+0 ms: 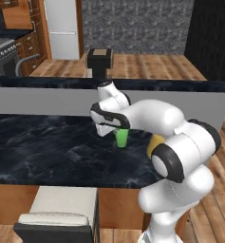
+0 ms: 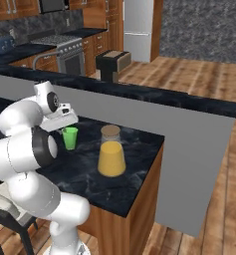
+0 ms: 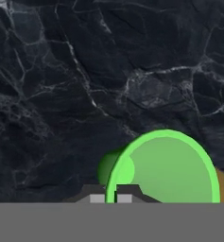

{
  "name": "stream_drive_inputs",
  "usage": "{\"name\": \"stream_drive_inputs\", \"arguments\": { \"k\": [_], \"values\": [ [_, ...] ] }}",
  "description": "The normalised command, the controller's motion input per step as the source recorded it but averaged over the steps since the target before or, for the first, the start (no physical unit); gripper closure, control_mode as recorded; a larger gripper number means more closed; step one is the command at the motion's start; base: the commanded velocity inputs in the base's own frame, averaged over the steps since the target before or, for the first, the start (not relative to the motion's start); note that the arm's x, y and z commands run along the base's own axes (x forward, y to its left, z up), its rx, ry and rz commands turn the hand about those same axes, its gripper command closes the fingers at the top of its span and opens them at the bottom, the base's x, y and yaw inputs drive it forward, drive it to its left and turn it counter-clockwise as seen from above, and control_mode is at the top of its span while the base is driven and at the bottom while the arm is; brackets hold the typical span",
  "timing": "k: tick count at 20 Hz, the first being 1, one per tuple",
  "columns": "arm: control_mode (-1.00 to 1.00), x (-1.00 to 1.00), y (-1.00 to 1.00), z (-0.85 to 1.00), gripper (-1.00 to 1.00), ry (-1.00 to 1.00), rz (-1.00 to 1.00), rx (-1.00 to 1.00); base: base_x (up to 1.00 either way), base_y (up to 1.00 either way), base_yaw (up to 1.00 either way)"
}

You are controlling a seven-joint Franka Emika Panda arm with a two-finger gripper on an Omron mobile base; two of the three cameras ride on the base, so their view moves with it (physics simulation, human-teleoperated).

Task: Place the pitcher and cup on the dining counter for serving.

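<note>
Hand point(image 3: 111, 197) pinching cup point(image 3: 165, 168) rim, dining counter point(image 3: 85, 71)

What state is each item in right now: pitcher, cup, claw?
pitcher: upright on the dining counter, cork lid on, full of orange liquid, not held.
cup: upright, empty, rim pinched by the claw.
claw: shut on the cup's rim, above the counter.

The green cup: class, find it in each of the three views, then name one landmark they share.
Left base view: green cup at centre, under the claw.
Right base view: left of centre, beside the pitcher.
Hand view: bottom right, seen from above, rim pinched by the claw.
Shared landmark: the dark marbled dining counter.
</note>
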Motion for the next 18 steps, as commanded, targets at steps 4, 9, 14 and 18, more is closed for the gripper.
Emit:
{"name": "stream_drive_inputs", "arguments": {
  "k": [4, 9, 14, 18],
  "values": [
    [-1.0, -0.04, 0.0, -0.57, 1.0, -0.09, 0.01, 0.0, 0.0, 0.0, 0.0],
    [-1.0, 0.0, 0.0, -0.42, 1.0, -0.12, 0.0, 0.0, 0.0, 0.0, 0.0],
    [-1.0, 0.0, 0.0, -0.45, 1.0, -0.14, 0.0, 0.0, 0.0, 0.0, 0.0],
    [-1.0, 0.0, 0.0, -0.31, 1.0, -0.03, 0.0, 0.0, 0.0, 0.0, 0.0]
  ]
}}
